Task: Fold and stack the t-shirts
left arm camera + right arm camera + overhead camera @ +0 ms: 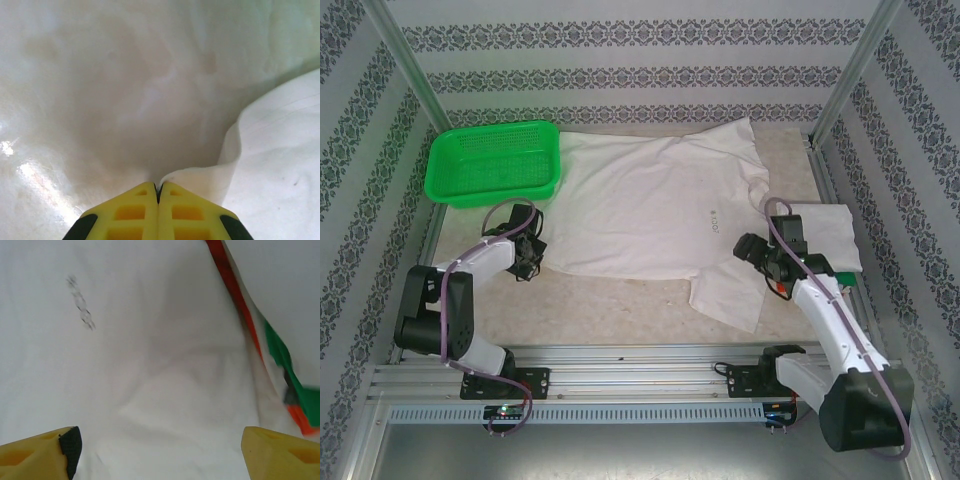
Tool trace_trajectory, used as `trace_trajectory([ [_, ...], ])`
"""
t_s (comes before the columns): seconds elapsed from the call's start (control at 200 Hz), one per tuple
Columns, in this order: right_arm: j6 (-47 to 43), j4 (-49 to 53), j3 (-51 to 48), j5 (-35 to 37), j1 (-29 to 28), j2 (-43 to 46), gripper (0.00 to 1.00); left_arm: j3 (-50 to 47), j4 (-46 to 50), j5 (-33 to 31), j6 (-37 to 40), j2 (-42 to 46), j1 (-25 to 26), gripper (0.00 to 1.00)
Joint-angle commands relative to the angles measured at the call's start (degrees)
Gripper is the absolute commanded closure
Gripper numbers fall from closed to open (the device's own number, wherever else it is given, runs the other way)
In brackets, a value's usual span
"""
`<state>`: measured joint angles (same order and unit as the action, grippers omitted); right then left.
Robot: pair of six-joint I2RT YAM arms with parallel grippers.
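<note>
The left gripper (532, 262) has its fingers pressed flat together and seems to be pinching the near hem corner of the shirt (640, 200). In the left wrist view a lip of white cloth rises right at the fingertips (145, 200) and curls away toward 2 o'clock. The right gripper (757, 250) is spread wide and holds nothing. Its fingers (42, 452) hover over the cloth on the collar side.

The shirt is the largest thing on the surface (620, 310). It lies flat and wrinkled, with its long axis running from 9 to 3 o'clock in the top view, hem at 9 and collar and sleeves at 3. Almost all of it lies toward 2 o'clock from the left gripper, and toward 10 o'clock from the right one. So each arm is nearest its own end, and a fold probably needs the two ends carried together.

The basket (495, 160) sits at 10 o'clock on the surface, its right rim just beside the hem's far corner. It is close to the left gripper and well apart from the right one.

The stack (830, 235) of folded shirts lies at 3 o'clock, just beside the right gripper. The right arm is clearly the closer one for placing there.

In the right wrist view, orange-red and green trim (235, 295) runs down at 1 o'clock from the gripper. I cannot tell whether it belongs to the stack. A small dark print (80, 302) marks the cloth at 11 o'clock.
</note>
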<state>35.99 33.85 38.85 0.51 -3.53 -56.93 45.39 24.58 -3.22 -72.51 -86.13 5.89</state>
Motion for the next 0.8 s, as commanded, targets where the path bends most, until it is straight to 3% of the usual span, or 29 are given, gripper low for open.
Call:
trace_trajectory([
  [0.0,6.53,7.76,-4.57,-2.34,0.19,2.74,0.25,-1.26,-0.67,-0.74,-0.97,1.30,-0.44,1.00],
  [0.115,9.87,5.14,-7.89,-6.98,0.29,2.57,0.37,-1.31,-0.85,-1.09,-0.96,1.22,-0.49,1.00],
  [0.275,11.08,3.43,-9.14,-7.69,0.87,-1.79,0.50,-1.55,-1.20,-1.15,-0.72,1.14,-0.44,1.00],
  [0.799,2.59,-0.32,-4.60,-3.54,5.28,-13.47,0.57,-3.46,-3.13,-0.38,-0.83,1.64,-0.44,1.00],
])
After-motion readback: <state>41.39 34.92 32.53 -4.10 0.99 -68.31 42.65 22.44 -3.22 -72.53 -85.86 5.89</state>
